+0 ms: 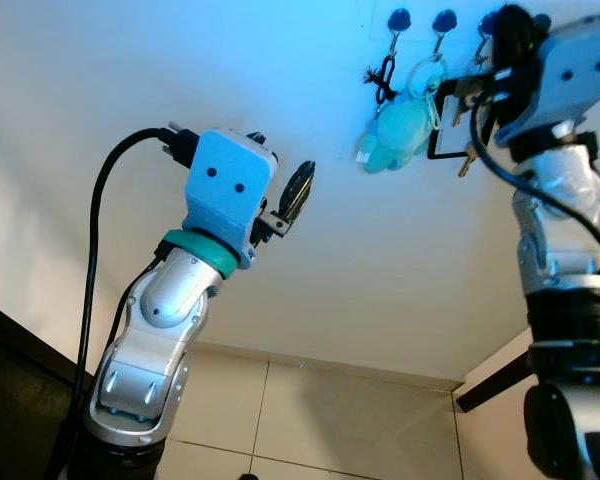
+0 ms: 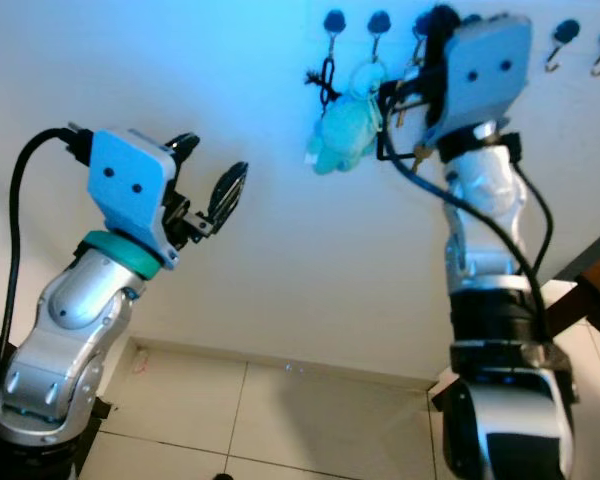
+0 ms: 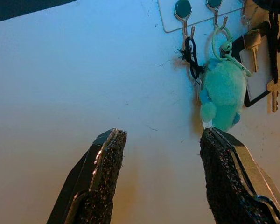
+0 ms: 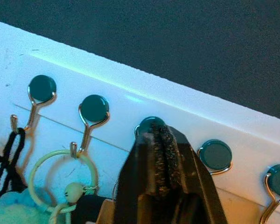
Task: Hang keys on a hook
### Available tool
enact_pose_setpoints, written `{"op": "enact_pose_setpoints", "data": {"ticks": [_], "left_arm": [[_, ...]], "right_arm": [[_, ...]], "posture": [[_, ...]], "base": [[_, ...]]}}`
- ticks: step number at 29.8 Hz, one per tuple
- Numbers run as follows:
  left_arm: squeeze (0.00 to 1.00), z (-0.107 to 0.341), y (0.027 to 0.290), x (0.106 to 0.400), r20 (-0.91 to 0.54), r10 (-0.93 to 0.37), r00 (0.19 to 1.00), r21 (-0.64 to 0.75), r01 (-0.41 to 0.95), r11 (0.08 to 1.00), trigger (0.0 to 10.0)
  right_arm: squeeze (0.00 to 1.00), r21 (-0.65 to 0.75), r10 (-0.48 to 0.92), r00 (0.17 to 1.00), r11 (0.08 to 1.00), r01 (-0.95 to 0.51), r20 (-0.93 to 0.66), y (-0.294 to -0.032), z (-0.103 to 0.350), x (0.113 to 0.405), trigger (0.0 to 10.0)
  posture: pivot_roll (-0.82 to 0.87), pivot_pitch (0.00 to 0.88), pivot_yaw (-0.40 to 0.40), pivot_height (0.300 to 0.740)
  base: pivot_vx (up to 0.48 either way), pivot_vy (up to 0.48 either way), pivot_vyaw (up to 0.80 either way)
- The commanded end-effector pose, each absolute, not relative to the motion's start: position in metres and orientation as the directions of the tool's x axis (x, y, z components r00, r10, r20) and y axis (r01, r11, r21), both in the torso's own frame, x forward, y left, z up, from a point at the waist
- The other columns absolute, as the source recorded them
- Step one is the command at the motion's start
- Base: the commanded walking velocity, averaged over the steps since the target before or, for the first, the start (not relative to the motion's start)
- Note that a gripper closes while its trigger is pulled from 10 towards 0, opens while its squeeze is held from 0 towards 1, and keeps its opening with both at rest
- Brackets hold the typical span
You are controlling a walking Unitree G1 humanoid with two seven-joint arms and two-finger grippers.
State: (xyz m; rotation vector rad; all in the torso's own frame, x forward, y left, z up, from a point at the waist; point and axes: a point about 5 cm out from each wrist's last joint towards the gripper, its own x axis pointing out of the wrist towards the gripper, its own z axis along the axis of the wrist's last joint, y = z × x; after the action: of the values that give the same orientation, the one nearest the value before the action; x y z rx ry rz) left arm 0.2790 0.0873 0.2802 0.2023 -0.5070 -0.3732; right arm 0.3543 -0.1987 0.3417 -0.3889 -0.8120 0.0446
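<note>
Hiding the third hook, right gripper (image 4: 158, 158) clenched; left gripper (image 3: 161, 179) spread

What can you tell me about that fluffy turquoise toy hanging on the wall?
The plush toy is a soft, furry turquoise keychain charm with a small pompom at its lower end. It dangles against the white wall from a pale ring looped over the second hook, beside a black cord hanging on the first.
</note>
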Motion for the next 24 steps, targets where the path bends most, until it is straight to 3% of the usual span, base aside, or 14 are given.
{"op": "enact_pose_setpoints", "data": {"ticks": [1,15,16,18,19,24], "left_arm": [[0.00,0.277,0.087,0.280,0.418,-0.399,0.816,0.283,0.300,0.911,10.0],[0.00,0.275,0.087,0.278,0.408,-0.408,0.817,0.287,0.310,0.907,10.0],[0.00,0.274,0.087,0.278,0.404,-0.411,0.818,0.288,0.312,0.905,10.0],[0.00,0.274,0.087,0.278,0.404,-0.411,0.818,0.288,0.312,0.905,10.0],[0.00,0.273,0.087,0.278,0.399,-0.413,0.818,0.289,0.316,0.904,10.0],[0.00,0.272,0.085,0.278,0.394,-0.423,0.816,0.288,0.327,0.900,10.0]], "right_arm": [[1.00,-0.352,0.196,0.697,0.932,0.086,0.689,-0.196,0.337,0.354,10.0],[1.00,-0.333,0.288,0.679,0.940,-0.068,0.675,-0.184,0.322,0.339,10.0],[0.33,-0.332,0.303,0.696,0.938,-0.097,0.651,-0.181,0.311,0.333,10.0],[0.33,-0.332,0.303,0.696,0.938,-0.097,0.651,-0.181,0.311,0.333,10.0],[0.00,-0.326,0.317,0.717,0.936,-0.132,0.621,-0.177,0.297,0.327,10.0],[0.00,-0.311,0.337,0.758,0.932,-0.185,0.558,-0.168,0.267,0.310,10.0]], "posture": [[-0.05,0.107,0.116,0.740],[-0.04,0.125,0.124,0.740],[-0.04,0.127,0.125,0.740],[-0.04,0.127,0.125,0.740],[-0.05,0.129,0.126,0.740],[-0.06,0.133,0.127,0.740]], "base": [[0.000,0.000,0.00],[0.000,0.000,0.00],[0.000,0.000,0.00],[0.000,0.000,0.00],[0.000,0.000,0.00],[0.000,0.000,0.00]]}}
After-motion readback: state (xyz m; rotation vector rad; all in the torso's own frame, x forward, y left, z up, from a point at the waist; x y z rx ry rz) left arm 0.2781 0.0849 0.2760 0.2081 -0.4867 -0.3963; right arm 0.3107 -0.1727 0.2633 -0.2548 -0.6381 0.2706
